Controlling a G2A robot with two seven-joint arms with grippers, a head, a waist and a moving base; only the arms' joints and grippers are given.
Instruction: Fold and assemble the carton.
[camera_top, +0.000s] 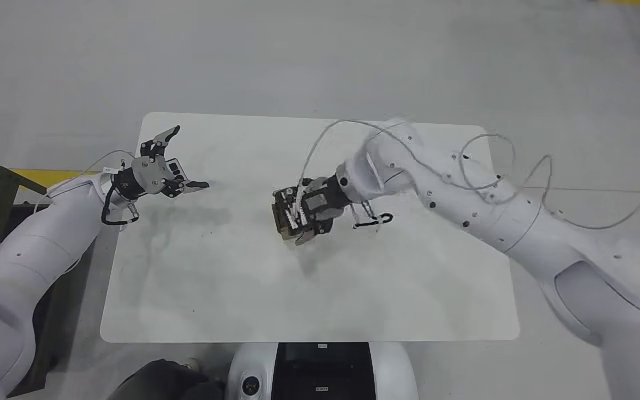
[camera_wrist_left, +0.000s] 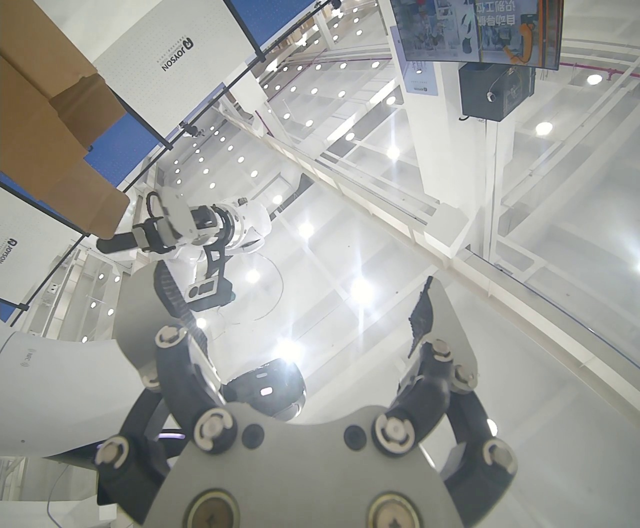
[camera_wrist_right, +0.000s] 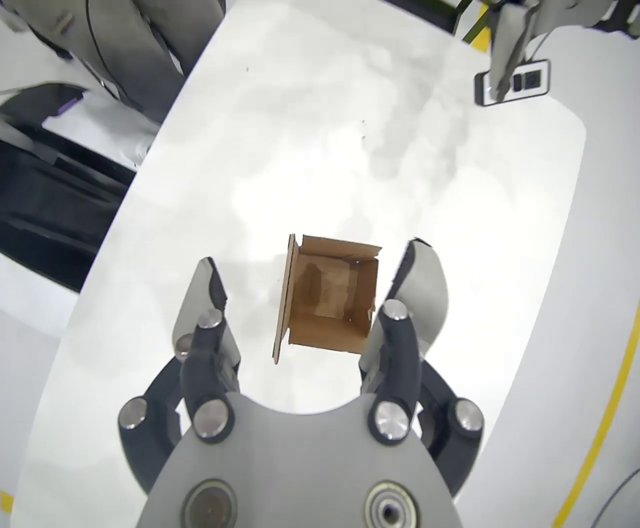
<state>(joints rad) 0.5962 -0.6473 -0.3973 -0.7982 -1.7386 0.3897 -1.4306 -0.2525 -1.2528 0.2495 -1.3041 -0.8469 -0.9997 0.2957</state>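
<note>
We judge the carton light, thin and easily crushed, so our right tool, wide open over it, should pinch one wall gently.

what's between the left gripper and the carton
Nothing stands there: in the top view, a bare stretch of white table runs between the left gripper and the carton.

White table, rounded corners, faint grey mottling across the surface. One brown carton stands near the middle of the surface, open side up, one side flap sticking out.
</note>
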